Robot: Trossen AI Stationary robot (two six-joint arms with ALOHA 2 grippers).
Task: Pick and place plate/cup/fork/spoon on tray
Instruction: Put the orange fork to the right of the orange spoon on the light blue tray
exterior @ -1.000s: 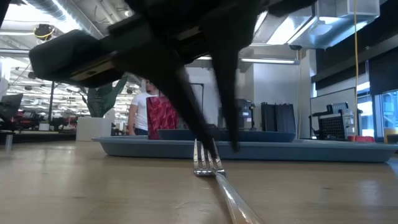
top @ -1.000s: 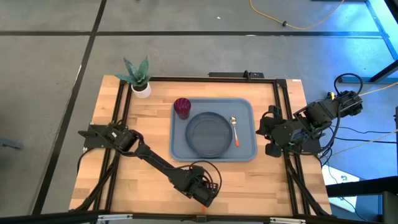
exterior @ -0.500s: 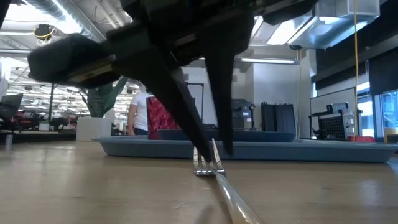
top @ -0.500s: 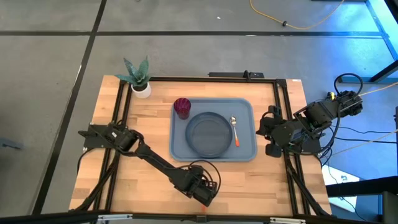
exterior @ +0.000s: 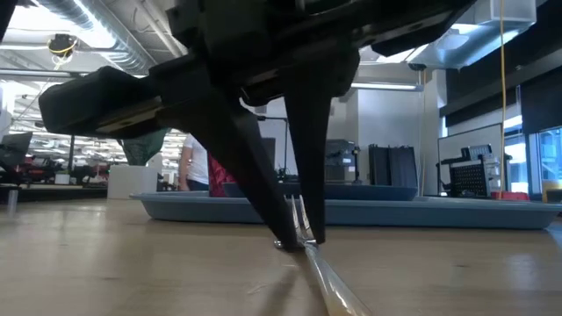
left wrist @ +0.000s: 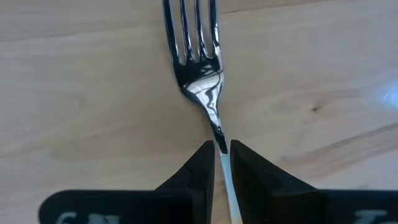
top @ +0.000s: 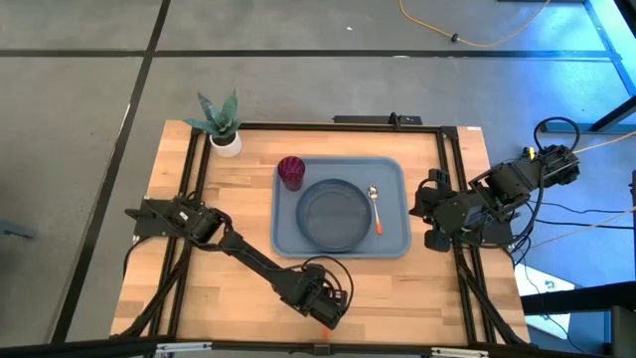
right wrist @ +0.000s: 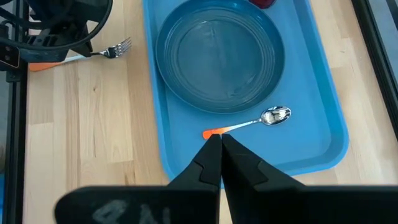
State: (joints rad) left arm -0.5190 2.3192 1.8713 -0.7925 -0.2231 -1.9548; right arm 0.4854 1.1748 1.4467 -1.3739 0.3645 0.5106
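With plate (top: 332, 215), cup (top: 290, 170) and spoon (top: 375, 207) on the tray (top: 394, 244), we see the left gripper (left wrist: 222, 155) slightly open around the fork's neck, a lift toward the tray likely next; the right gripper (right wrist: 219, 144) waits clenched.

The tray (top: 396, 244), a light-blue rectangle with rounded corners and a raised rim, lies flat at the middle of the surface. The round slate-blue plate (top: 333, 214) sits in it, filling most of the centre. The small maroon cup (top: 290, 171) stands upright at the plate's 10 o'clock, in the tray's corner. The spoon (top: 375, 206) lies at the plate's 3 o'clock, silver bowl toward 12, orange handle toward 6. The fork (left wrist: 198, 68) lies flat on the bare wood at the tray's 6 o'clock, tines pointing toward the tray, its neck between the left tool's (left wrist: 222, 147) tips.
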